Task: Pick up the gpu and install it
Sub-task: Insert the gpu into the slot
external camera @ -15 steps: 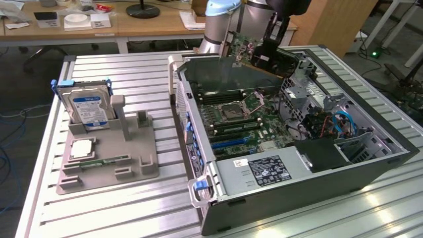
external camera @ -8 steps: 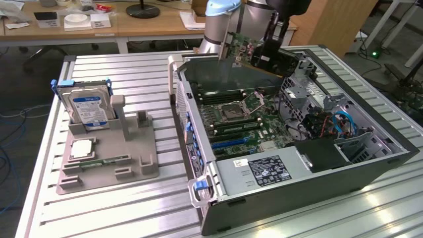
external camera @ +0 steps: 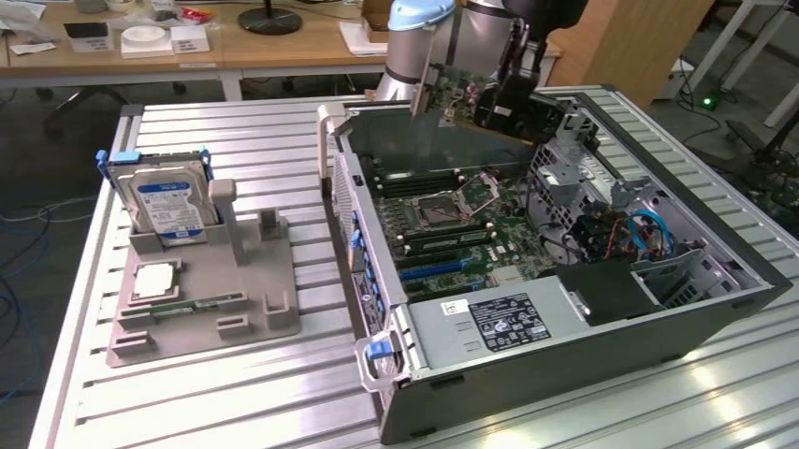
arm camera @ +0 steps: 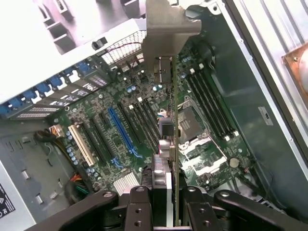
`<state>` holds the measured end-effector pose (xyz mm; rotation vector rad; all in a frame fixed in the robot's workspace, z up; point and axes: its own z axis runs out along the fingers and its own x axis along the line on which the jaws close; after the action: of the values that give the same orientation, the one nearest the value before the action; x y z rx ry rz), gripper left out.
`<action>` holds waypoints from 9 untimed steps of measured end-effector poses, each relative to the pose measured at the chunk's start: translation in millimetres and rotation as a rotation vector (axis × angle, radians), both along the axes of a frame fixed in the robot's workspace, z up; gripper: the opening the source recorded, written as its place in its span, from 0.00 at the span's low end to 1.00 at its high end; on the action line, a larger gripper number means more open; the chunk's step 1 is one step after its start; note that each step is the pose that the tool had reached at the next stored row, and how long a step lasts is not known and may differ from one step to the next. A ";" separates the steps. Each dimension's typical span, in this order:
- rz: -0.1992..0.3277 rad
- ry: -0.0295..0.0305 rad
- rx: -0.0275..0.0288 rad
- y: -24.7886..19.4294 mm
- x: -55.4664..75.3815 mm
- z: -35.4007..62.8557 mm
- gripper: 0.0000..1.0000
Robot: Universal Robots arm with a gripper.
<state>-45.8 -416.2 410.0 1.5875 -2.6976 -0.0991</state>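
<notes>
GPU (external camera: pixel 465 96) in the air over the open PC case (external camera: pixel 699 309), clamped edge-on betw. the jaws of the gripper (arm camera: pixel 163 190), which press on the card from both sides. We see the card tilted above the far end of the case, its silver bracket (arm camera: pixel 166 29) leading, w/ the motherboard (external camera: pixel 474 224) well below it. From the wrist view we look down the card's length at the expansion slots, incl. the long blue slot (arm camera: pixel 122 132); the card touches none of them.

As we read it, pick-up is done and the install is not: card is over the board but not seated, bracket not at the rear wall.

Off to the exterior view's left, on the table (external camera: pixel 250 402), a grey holder (external camera: pixel 256 299) carries the hard drive (external camera: pixel 168 206) and CPU (external camera: pixel 152 279), both untouched.
</notes>
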 end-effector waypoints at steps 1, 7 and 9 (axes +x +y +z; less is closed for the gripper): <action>0.010 -0.0001 0.0000 0.0 0.0 0.0 0.28; 0.073 -0.0001 0.0001 0.0 0.0 -0.2 0.28; 0.091 -0.0002 0.0001 0.0 0.0 -0.5 0.28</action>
<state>-45.8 -416.2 409.5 1.7077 -2.6200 -0.0981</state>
